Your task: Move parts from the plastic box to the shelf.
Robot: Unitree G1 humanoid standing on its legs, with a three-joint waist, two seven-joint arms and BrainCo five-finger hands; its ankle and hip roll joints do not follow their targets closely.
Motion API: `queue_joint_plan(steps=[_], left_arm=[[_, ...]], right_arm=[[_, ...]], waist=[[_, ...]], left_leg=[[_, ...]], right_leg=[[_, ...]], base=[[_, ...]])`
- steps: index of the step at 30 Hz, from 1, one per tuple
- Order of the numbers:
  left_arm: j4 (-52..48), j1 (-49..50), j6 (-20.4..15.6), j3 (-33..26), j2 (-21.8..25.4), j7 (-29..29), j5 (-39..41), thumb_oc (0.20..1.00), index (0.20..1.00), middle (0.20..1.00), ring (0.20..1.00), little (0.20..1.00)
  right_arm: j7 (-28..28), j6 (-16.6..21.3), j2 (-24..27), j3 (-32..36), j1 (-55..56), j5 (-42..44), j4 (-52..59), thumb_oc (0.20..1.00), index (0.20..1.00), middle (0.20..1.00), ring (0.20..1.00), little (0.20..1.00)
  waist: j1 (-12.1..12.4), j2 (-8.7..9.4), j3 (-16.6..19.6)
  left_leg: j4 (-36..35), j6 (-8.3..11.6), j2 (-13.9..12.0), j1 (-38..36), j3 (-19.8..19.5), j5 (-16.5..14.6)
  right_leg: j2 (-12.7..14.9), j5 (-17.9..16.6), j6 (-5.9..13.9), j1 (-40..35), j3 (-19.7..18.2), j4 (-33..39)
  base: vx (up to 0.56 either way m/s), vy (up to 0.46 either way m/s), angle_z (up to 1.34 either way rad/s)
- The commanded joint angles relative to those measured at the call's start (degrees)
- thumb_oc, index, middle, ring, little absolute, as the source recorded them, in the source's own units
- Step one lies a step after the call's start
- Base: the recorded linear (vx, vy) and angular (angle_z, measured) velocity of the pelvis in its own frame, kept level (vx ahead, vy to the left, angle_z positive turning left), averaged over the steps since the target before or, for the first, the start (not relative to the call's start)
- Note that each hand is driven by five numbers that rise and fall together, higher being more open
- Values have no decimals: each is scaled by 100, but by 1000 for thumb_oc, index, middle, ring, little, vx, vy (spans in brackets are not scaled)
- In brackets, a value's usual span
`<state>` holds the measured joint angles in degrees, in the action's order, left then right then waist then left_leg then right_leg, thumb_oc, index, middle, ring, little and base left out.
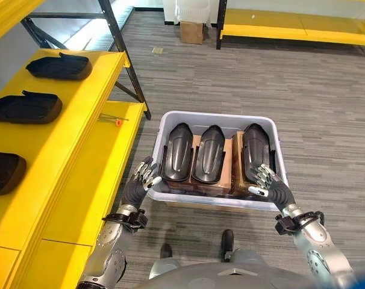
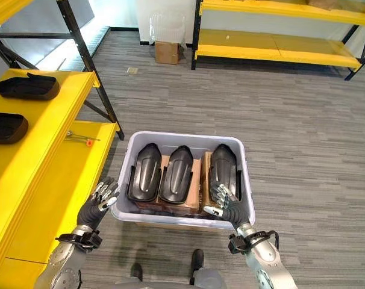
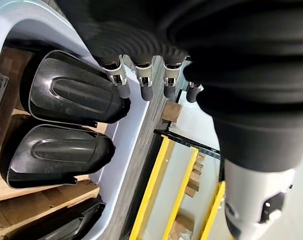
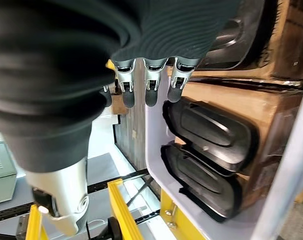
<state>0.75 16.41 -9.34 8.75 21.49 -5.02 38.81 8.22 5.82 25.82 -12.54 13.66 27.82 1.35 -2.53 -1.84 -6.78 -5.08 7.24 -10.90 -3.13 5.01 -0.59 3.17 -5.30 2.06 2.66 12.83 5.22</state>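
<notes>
Two open robot hands, left [image 1: 145, 176] and right [image 1: 264, 180], flank the plastic box [image 1: 217, 118] rim.

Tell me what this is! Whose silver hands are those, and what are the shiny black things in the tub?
Those are a robot's hands. Two pictures come from cameras in its head, looking down; two come from cameras on its wrists, very close up. On the floor sits a plastic box with three black parts lying side by side on brown cardboard. The left hand is at the box's left corner and the right hand is over its near right corner. Both are open and hold nothing. More parts already lie on the yellow shelf.
</notes>
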Motion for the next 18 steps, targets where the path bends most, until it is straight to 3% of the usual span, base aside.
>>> queue_joint_plan(steps=[1, 12, 18], left_arm=[[-382, -248, -373, -89, 74, -110, -29, 1000, 1000, 1000, 1000, 1000], [-569, -1167, -564, 232, -5, 65, 191, 1000, 1000, 1000, 1000, 1000], [-555, -1656, -647, 608, -77, 169, 332, 1000, 1000, 1000, 1000, 1000]], right_arm=[[-110, 485, 206, 200, -328, -84, 585, 1000, 1000, 1000, 1000, 1000], [-916, 691, 136, -116, -2151, -614, 203, 1000, 1000, 1000, 1000, 1000], [-1473, 768, -28, -234, -3047, -729, -397, 1000, 1000, 1000, 1000, 1000]], waist=[[-24, -32, 171], [-42, -280, -112], [-1, -403, -448]], left_leg=[[45, 77, -497, 168, 433, 485], [67, 15, -297, 732, 870, 409], [247, 11, -216, 1056, 899, 390]], right_leg=[[997, 361, 644, 361, -119, -831], [1109, -28, 764, 1671, -903, -985], [1236, -51, 768, 2080, -1036, -1204]], base=[[-48, 8, -24], [-120, 31, -31], [-58, -3, -10]])
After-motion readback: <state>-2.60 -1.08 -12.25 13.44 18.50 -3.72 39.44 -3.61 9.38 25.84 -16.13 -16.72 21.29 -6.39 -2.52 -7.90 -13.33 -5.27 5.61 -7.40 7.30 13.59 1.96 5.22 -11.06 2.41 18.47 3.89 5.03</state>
